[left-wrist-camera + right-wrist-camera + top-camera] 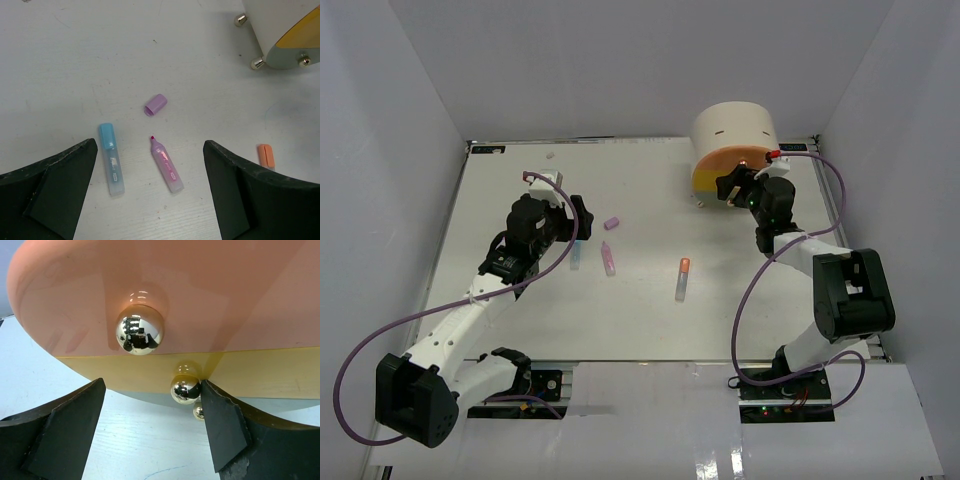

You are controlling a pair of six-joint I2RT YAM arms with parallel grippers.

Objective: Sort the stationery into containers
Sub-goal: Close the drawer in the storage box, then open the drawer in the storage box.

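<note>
White table [620, 330] carries a blue marker [111, 165], an uncapped pink marker [166, 167] and a loose purple cap [155, 105], all beneath the released left end effector [150, 147]. The right end effector [152, 385], also spread, faces the peach drawer [210, 285]. The yellow drawer's knob [185, 389] sits off-centre, just beside one finger, so closing could slip off the shiny ball.

Blue marker [111, 160], uncapped pink marker [166, 165] and purple cap [155, 104] lie flat, near together.
</note>
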